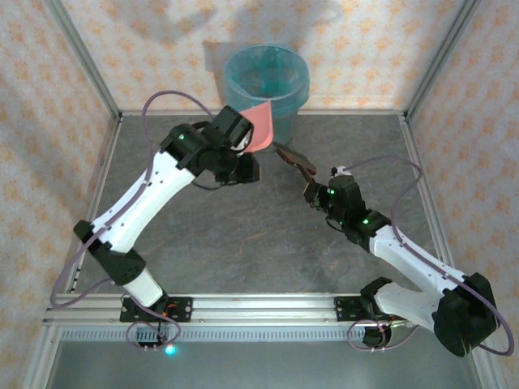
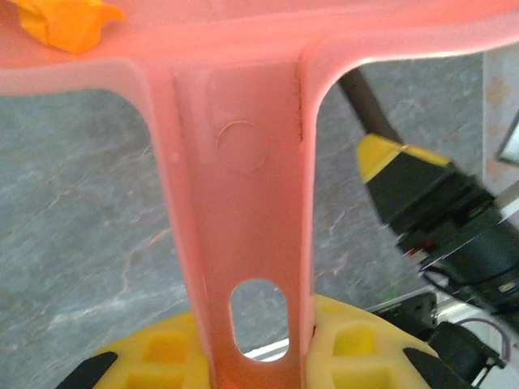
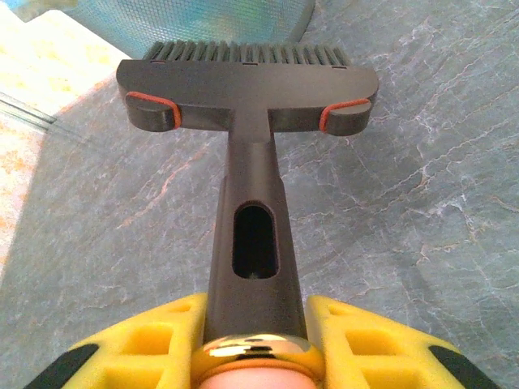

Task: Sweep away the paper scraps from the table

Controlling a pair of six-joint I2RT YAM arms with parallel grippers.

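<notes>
Seemingly at the emptying step, the left gripper (image 2: 259, 356) clamps a pink plastic dustpan (image 2: 243, 162) holding a crumpled orange paper scrap (image 2: 65, 24) beside the translucent blue-lined bin (image 1: 288, 93) at the far edge of the grey marbled table (image 1: 243, 243), the right gripper (image 3: 253, 348) clasping a dark bristled brush (image 3: 247, 89); tipping the pan over the bin's rim likely comes next.

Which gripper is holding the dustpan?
The left gripper, gripping the pink dustpan by its handle; the right gripper holds the dark brush instead.

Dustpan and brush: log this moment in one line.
left pincer: shut on dustpan handle | right pincer: shut on brush handle | dustpan: near bin, orange scrap on it
</notes>
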